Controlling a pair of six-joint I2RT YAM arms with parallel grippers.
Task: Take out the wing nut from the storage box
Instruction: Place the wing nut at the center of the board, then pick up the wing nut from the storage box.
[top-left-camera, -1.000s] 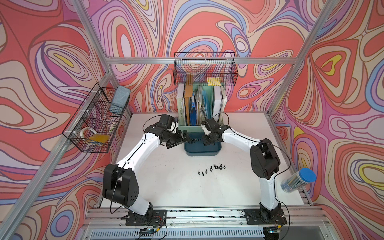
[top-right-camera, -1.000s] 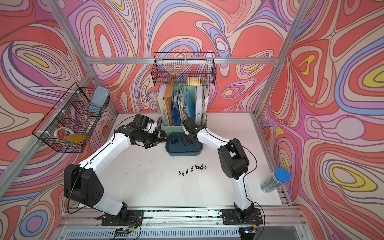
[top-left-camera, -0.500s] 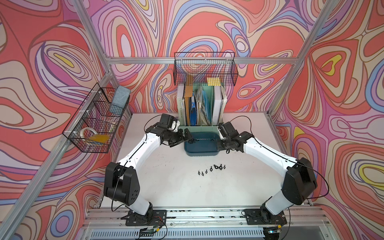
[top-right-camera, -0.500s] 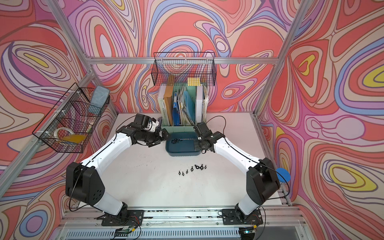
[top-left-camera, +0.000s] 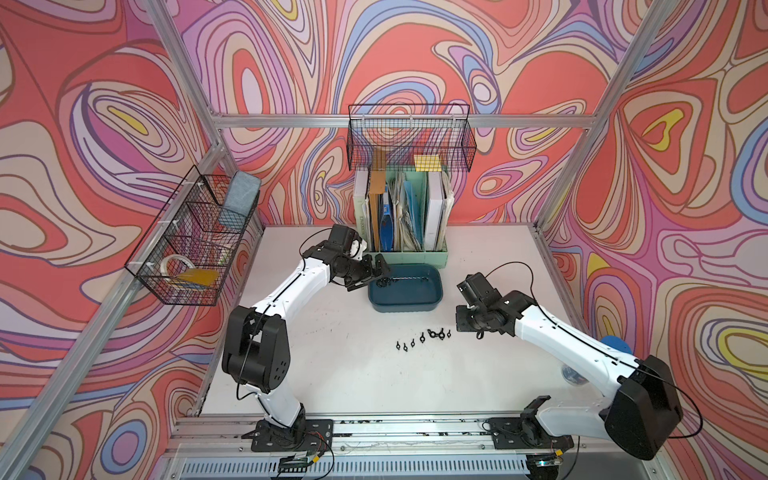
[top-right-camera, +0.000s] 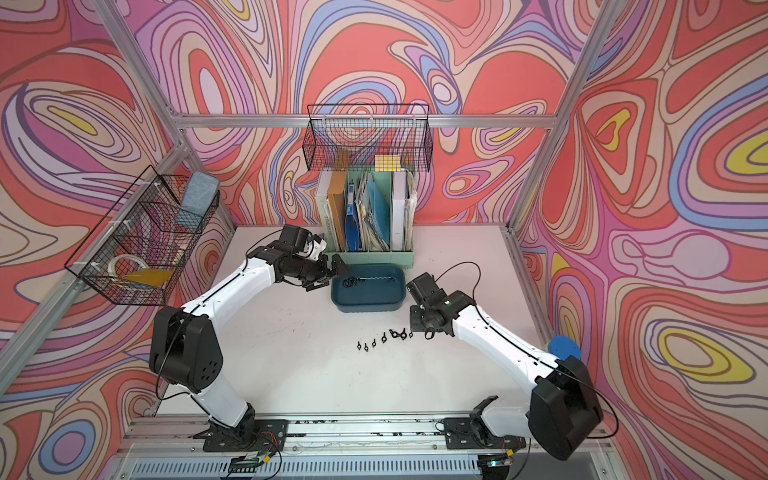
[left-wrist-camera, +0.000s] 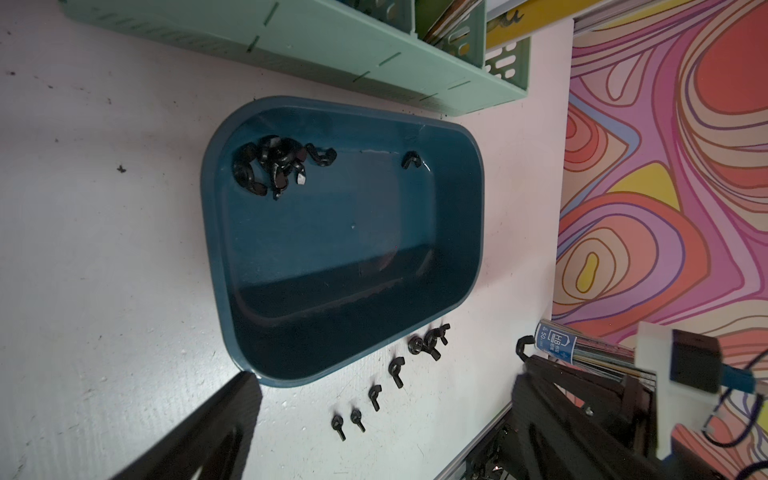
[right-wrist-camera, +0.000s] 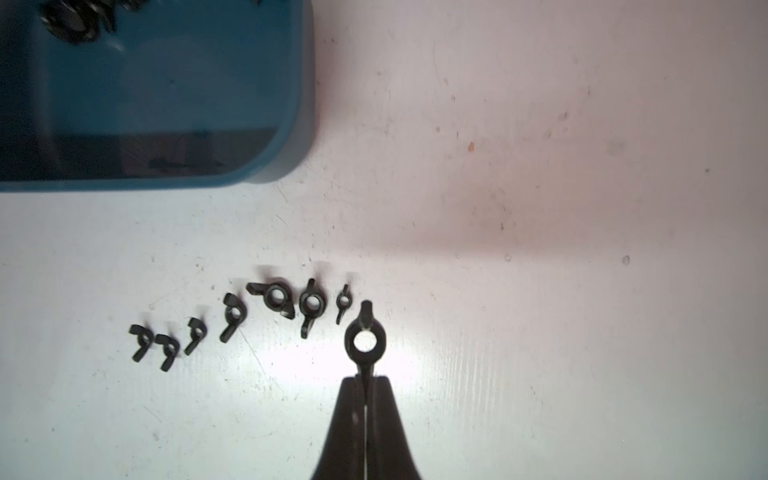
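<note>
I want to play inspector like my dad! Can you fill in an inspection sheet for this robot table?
Surface: white table, scuffed and speckled.
Job's things: storage box holds a clump of wing nuts plus a lone one; seven lie in a row on the table.
Clutter: file holder with folders behind the box; blue-capped tube beside the right arm.
Pincers: left pincer open beside the box; right pincer shut on a wing nut at the row's end.
Cables: black loops at the left wrist and right wrist.
Surroundings: swirly walls, metal frame, two wire baskets.
</note>
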